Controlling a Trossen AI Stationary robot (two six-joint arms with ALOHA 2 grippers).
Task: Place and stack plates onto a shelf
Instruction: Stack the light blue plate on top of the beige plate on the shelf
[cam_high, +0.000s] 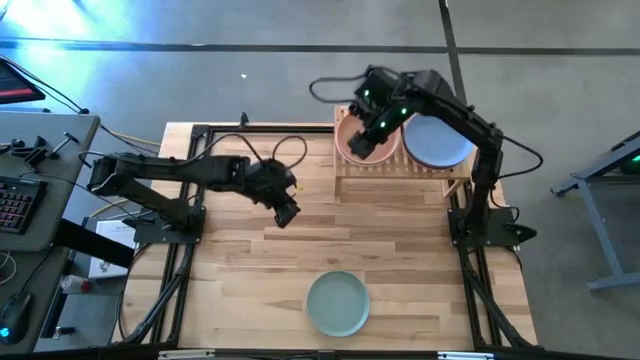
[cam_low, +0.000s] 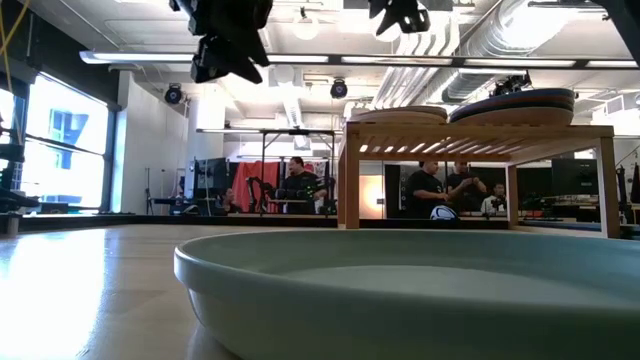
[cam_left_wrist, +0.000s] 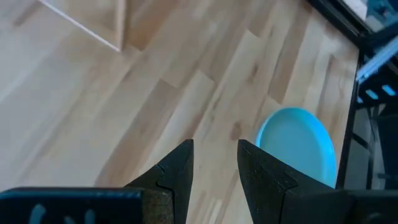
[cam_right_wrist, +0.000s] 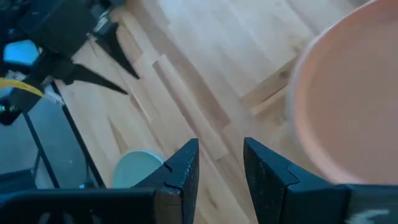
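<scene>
A mint plate (cam_high: 337, 303) lies flat on the table near its near edge and fills the foreground of the low view (cam_low: 400, 290). The slatted wooden shelf (cam_high: 400, 168) stands at the far side. On its top rest a salmon-pink plate (cam_high: 350, 135) on the left and a light blue plate (cam_high: 438, 142) on the right. My right gripper (cam_high: 360, 147) hovers open above the pink plate (cam_right_wrist: 348, 106), its fingers (cam_right_wrist: 221, 155) holding nothing. My left gripper (cam_high: 287, 212) hangs open over bare table left of the shelf, and its wrist view looks past it (cam_left_wrist: 216, 155) at the mint plate (cam_left_wrist: 298, 146).
A black frame borders the table on the left (cam_high: 190, 200) and right (cam_high: 470, 210). Bare butcher-block top lies between the shelf and the mint plate. A desk with a keyboard and tools (cam_high: 30, 170) stands left of the table. People (cam_low: 440, 185) stand in the room behind the shelf.
</scene>
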